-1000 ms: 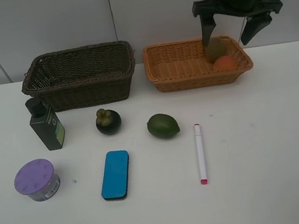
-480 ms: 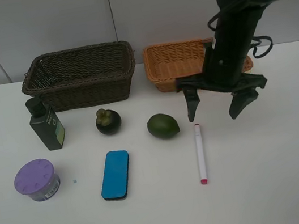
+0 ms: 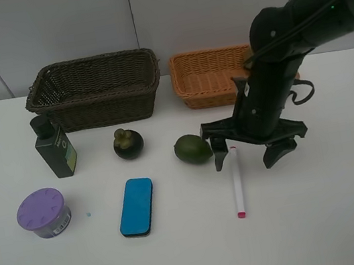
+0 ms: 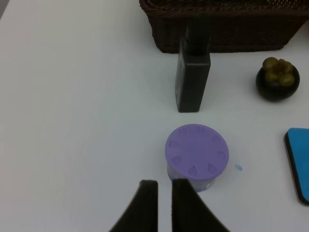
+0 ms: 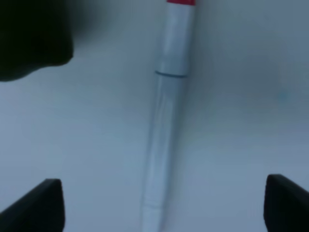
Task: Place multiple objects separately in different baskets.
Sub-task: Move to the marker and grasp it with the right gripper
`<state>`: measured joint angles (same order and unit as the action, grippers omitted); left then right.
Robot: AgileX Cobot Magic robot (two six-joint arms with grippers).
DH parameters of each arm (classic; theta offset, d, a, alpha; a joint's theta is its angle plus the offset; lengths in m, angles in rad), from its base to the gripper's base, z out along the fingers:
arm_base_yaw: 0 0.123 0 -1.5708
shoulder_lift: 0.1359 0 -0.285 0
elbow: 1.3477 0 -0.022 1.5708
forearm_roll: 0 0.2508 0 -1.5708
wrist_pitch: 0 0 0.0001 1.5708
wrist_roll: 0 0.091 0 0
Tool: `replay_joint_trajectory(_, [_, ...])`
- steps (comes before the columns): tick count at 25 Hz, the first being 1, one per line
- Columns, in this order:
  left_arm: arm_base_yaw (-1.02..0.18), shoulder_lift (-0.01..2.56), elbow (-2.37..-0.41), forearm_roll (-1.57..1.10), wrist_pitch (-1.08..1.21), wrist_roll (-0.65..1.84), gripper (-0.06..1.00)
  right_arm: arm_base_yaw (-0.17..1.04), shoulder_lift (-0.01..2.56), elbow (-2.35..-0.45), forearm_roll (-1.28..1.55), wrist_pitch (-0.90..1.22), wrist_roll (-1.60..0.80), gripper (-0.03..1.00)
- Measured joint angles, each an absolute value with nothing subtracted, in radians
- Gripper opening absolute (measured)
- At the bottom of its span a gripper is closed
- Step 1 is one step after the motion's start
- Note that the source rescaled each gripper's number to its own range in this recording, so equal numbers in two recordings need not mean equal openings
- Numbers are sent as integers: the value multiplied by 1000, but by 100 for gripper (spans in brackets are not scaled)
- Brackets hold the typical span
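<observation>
High view: we see the right gripper [image 3: 244, 160], jaws wide, straddling the white marker [image 3: 238, 187] on the bench [image 3: 340, 214]. Left wrist: our left gripper [image 4: 163, 193], jaws pressed together, empty, near the purple-lidded tub [image 4: 196, 153]. Right wrist: the white marker lies between the jaws.

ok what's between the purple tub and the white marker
The blue eraser lies between the purple tub and the white marker; the exterior high view shows it.

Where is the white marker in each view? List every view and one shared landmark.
Exterior high: white marker lies on the table right of the blue eraser, its far end between the open right gripper's fingertips.
Left wrist: not in it.
Right wrist: between the fingertips, mid-picture.
Shared landmark: the marker's red end.
</observation>
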<state>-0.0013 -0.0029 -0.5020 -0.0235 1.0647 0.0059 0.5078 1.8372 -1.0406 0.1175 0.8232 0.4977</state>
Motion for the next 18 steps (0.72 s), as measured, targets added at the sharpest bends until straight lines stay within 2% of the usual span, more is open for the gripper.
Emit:
replay_joint_trajectory(6, [-1,-3,-502,-23,1065,6,0,508,1838,-979,136,726,500,100])
replay_joint_trajectory(18, [-1,-3,-502,-23,1065,6,0,546,1906,-975,134,692,536,97])
